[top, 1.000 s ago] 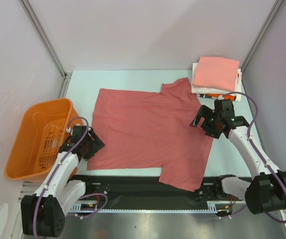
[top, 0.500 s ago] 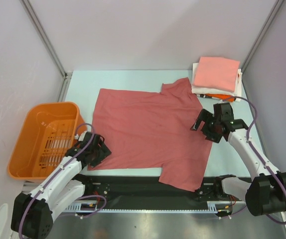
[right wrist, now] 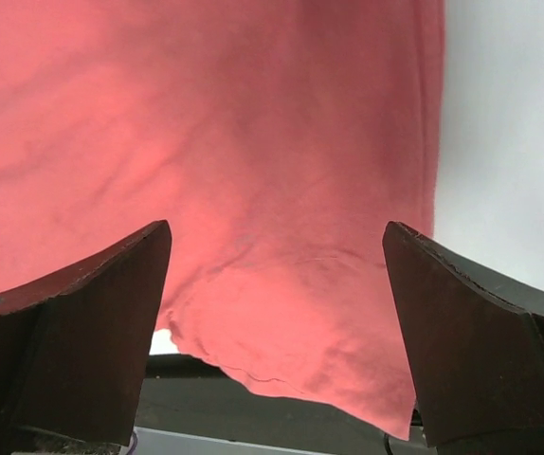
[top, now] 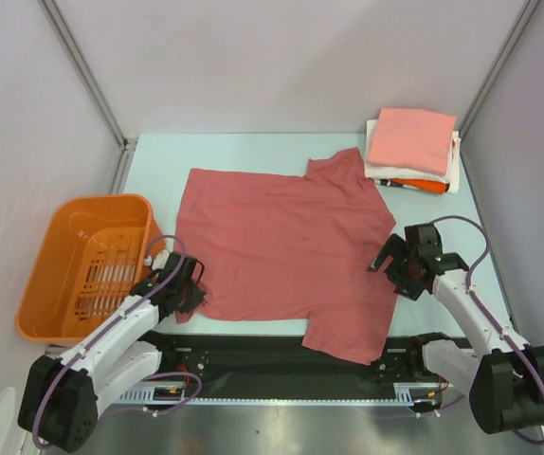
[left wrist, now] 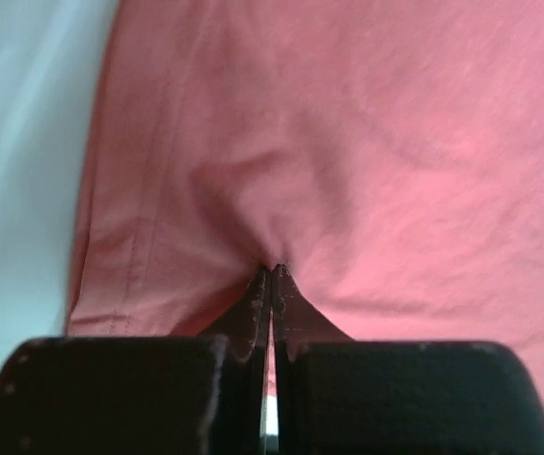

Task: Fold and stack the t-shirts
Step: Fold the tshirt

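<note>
- Pale-walled booth seen from above, with a light green surface (top: 158, 161) in the middle.
- At 1 o'clock on it, in the far corner: a stack of folded t-shirts (top: 414, 156), with the salmon-pink one (top: 412, 137) on top and white (top: 455, 163) and orange (top: 416, 184) edges peeking out beneath. Judged to be the finished share of the job.
- Filling the centre: the dusty-red t-shirt (top: 281, 246), spread flat and unfolded. Hem toward 9 o'clock, one sleeve toward 12, the other toward 6 and lying past the surface's near edge.
- At 8 o'clock, beside the surface: an orange basket (top: 35, 284), well apart from the stack.
- Left claw (top: 189, 296) at the red shirt's 7 o'clock corner, closed tight on a small pucker of cloth just inside the hem, fabric gathered into creases at the tips in the wrist view.
- Right claw (top: 395, 270) at the shirt's 4 o'clock side, jaws spread wide with nothing between them, poised over the cloth above the near sleeve. The tips do not touch the fabric.
- Progress, as a judgement: three shirts done and one to go, with that one at its very start. One corner gripped, no fold made yet.
- Left to do, by the look of it: a second grip on the right, the folds themselves, then the move onto the stack at 1 o'clock.
</note>
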